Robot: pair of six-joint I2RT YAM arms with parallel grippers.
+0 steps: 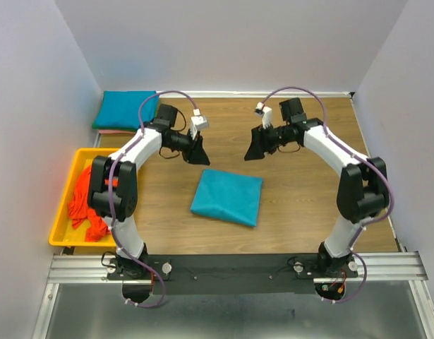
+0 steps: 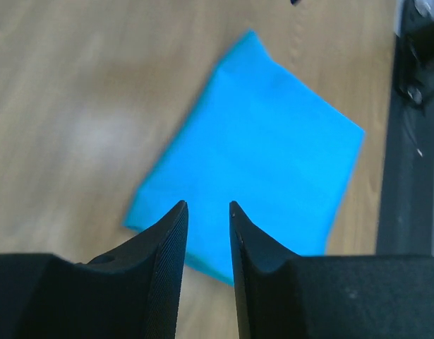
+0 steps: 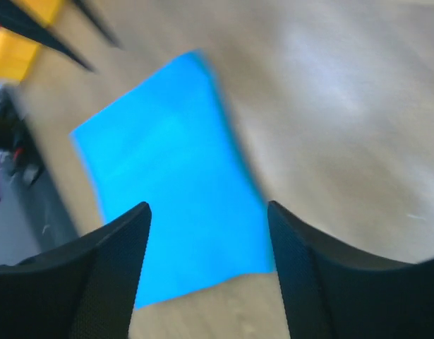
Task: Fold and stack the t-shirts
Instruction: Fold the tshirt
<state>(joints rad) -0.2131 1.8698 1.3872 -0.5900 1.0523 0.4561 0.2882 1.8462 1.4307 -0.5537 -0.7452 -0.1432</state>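
arms: white links, black joints | cables: lilac, looped along each arm | fingers: black, finely ribbed texture | wrist cameras: small white blocks

A robotics lab cell: plain white panels box in the wooden tabletop; two cabled arms bolt to an aluminium rail.

A plain teal-blue t-shirt is shown on a brown wood-grained desk, with a second teal-blue t-shirt farther back. An orange-red t-shirt is set against a yellow tray.
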